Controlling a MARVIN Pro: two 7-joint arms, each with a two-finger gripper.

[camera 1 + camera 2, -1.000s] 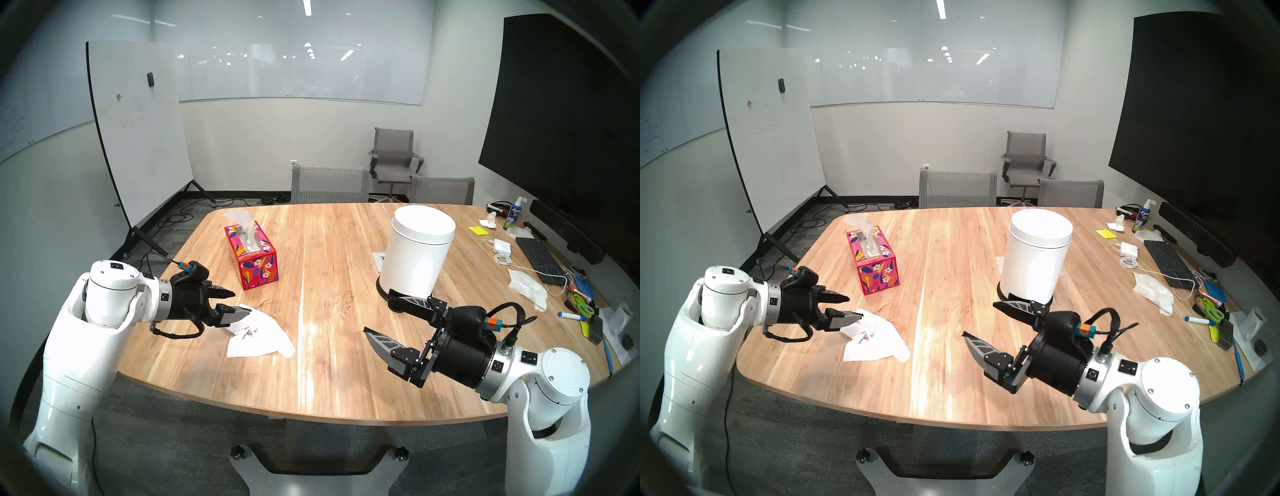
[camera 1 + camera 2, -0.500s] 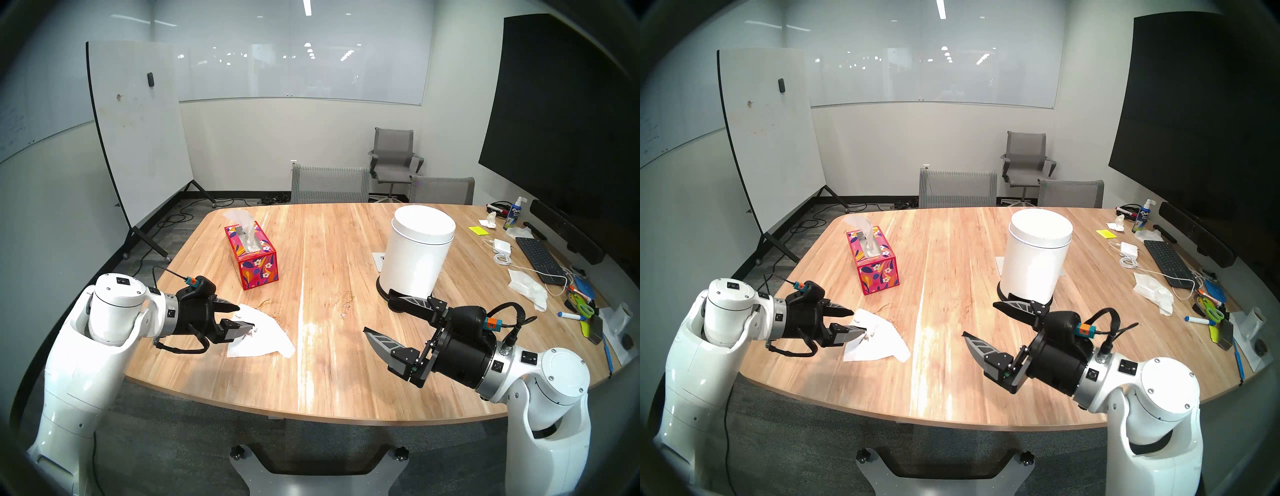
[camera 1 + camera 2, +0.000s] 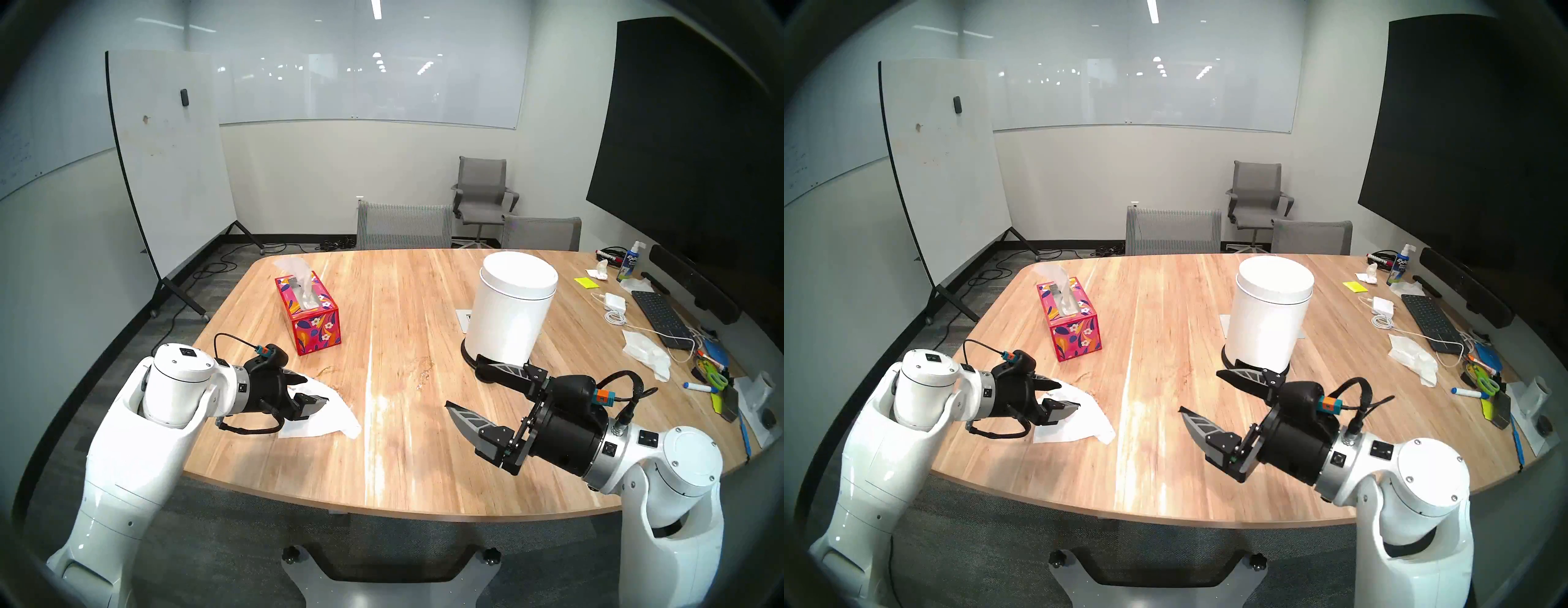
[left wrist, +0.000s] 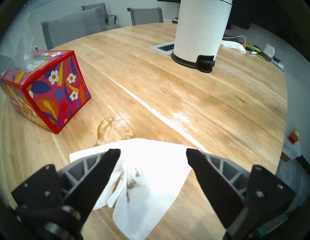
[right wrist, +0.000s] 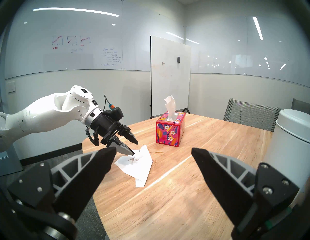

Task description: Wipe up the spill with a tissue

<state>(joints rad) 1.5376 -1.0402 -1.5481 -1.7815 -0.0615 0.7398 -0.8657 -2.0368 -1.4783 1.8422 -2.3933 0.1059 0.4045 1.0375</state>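
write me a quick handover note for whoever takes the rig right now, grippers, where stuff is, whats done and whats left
Left gripper: open, poised over the tissue, holding nothing.
Right gripper: open, empty, hanging above the table in front of the white bin.
Tissue: lies flat and rumpled on the table near the left edge, with brown stains at its crumpled middle.
Spill: a wet brownish puddle still on the wood, just beyond the tissue's far edge, near the floral tissue box.
Done: a tissue is out and has soaked up some liquid.
Left: grasp the tissue, wipe the remaining puddle.
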